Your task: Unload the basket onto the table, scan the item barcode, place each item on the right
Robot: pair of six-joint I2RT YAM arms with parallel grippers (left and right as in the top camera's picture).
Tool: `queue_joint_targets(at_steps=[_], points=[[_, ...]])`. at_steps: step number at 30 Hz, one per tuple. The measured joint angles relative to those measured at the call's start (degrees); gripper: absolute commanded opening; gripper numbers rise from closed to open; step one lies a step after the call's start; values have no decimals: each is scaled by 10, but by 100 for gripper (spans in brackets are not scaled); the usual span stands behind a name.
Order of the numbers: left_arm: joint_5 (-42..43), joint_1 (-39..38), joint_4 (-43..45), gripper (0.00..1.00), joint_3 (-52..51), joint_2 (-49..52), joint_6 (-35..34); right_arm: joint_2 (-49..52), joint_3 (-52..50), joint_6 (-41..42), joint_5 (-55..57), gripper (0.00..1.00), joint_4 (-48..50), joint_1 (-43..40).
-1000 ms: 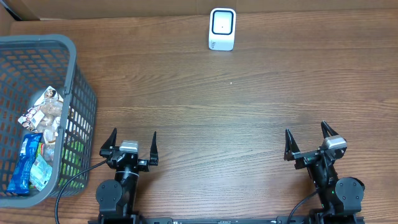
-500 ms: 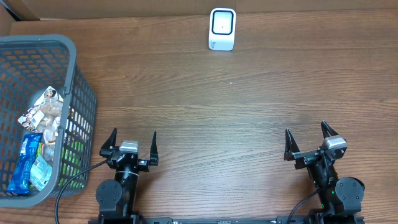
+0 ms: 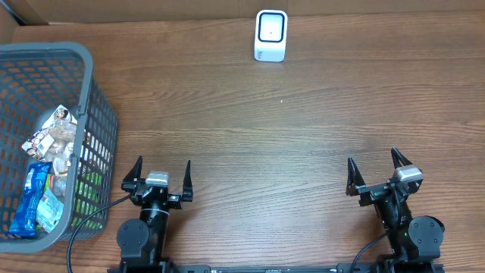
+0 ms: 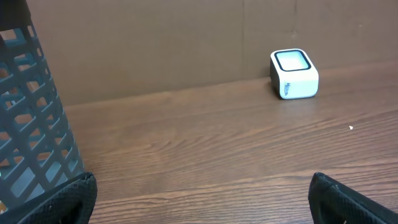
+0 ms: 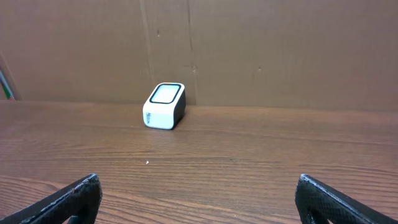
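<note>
A white barcode scanner [image 3: 270, 35] with a pale, dark-rimmed window stands at the far edge of the wooden table; it also shows as the scanner [image 4: 294, 74] in the left wrist view and the scanner [image 5: 164, 106] in the right wrist view. Packaged items [image 3: 47, 171] lie inside the grey basket [image 3: 97, 114] at the left. My left gripper [image 3: 161, 174] rests open near the front edge, just right of the basket, with nothing between its fingers. Far to the right along the same edge, my right gripper [image 3: 376, 168] is open and empty too.
A brown cardboard wall [image 5: 249, 50] runs behind the scanner along the table's far side. The basket's mesh wall [image 4: 31, 124] stands close on the left of the left gripper. A black cable [image 3: 91, 220] runs from the left arm's base towards the basket.
</note>
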Motion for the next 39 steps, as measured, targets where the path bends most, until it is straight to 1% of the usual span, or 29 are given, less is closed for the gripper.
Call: queue_joint_targets(at_steps=[27, 32, 39], points=[[0, 0, 0, 100, 0, 0, 0, 0, 0, 0, -7, 100, 0, 0], [0, 0, 6, 100, 0, 0, -20, 0, 0, 1, -9, 100, 2, 0], [0, 0, 45, 100, 0, 0, -70, 0, 0, 5, -26, 100, 4, 0]])
